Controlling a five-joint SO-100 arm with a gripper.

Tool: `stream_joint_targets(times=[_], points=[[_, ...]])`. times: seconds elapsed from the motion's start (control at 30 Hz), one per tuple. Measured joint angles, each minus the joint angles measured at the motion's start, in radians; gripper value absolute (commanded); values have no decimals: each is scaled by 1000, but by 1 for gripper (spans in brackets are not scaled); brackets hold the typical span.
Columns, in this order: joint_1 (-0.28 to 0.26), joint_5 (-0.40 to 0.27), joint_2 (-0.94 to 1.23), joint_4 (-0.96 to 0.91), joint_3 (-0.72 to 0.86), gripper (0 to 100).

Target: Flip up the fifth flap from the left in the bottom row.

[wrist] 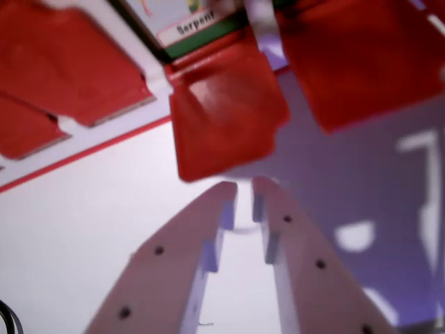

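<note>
Only the wrist view is given, and it is blurred. A red flap [226, 115] hangs tilted just beyond my fingertips, its free edge lifted off the white board. Above it a card strip reading "Serpent" [195, 26] with a green band shows. More red flaps lie at the wrist view's left [66, 69] and right [361, 56]. My gripper [243, 189] has white fingers that stand close together with a narrow gap and nothing between them. Its tips sit just below the lifted flap's edge; I cannot tell whether they touch it.
The white board surface [83, 236] spreads below the flaps, with a thin red border line [90, 149] running across it. A purple-tinted shadow [361, 209] covers the wrist view's right side. A dark cable bit shows at the lower left corner [5, 316].
</note>
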Motion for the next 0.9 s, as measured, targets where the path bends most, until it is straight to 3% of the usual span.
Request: stream_joint_targets(times=[0.9], points=[[-11,18,-101,-129,-123,2]])
